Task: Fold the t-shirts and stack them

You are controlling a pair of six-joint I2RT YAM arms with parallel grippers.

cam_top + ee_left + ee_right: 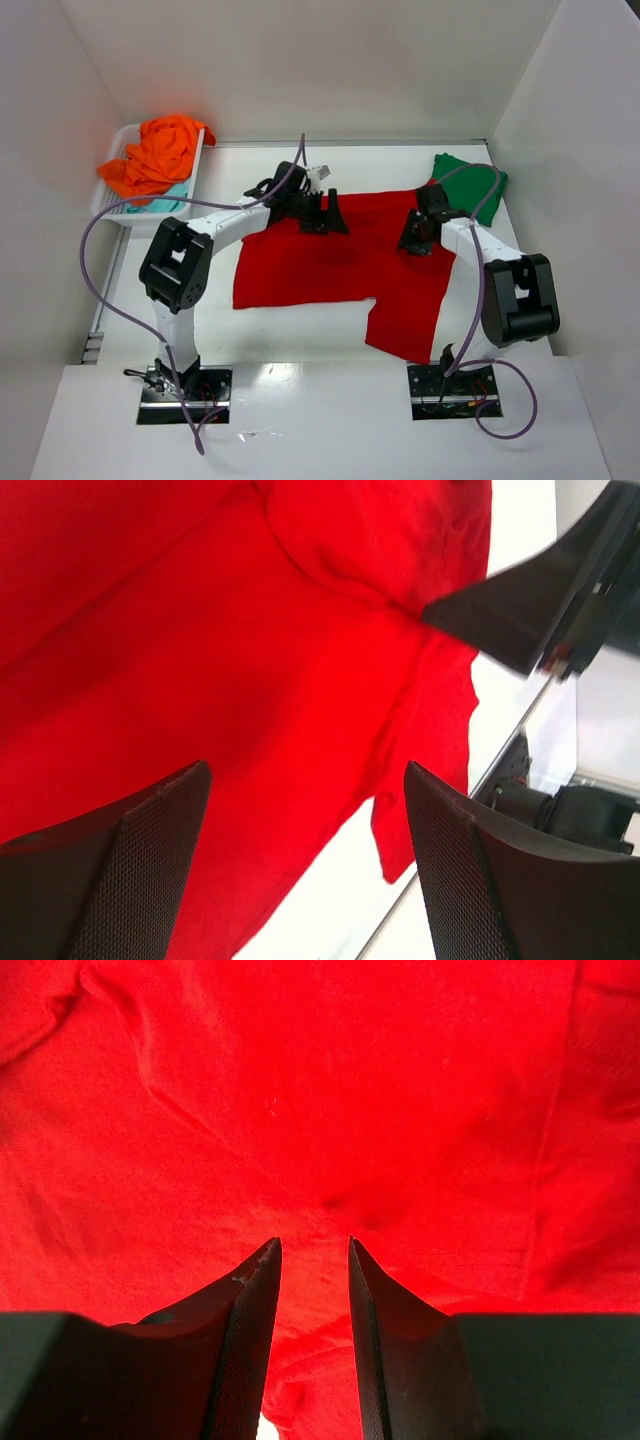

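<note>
A large red t-shirt lies spread on the table's middle, with one part hanging toward the front right. My left gripper is open wide and empty, just above the shirt's back edge; the left wrist view shows red cloth under it. My right gripper is low over the shirt's back right part. In the right wrist view its jaws stand a little apart, with red cloth between and below them. A dark green t-shirt lies at the back right. An orange t-shirt and a pale teal one lie in the basket.
A white lattice basket stands at the back left, against the left wall. White walls close in the table at the left, back and right. Purple cables loop from both arms. The right gripper's black finger shows in the left wrist view.
</note>
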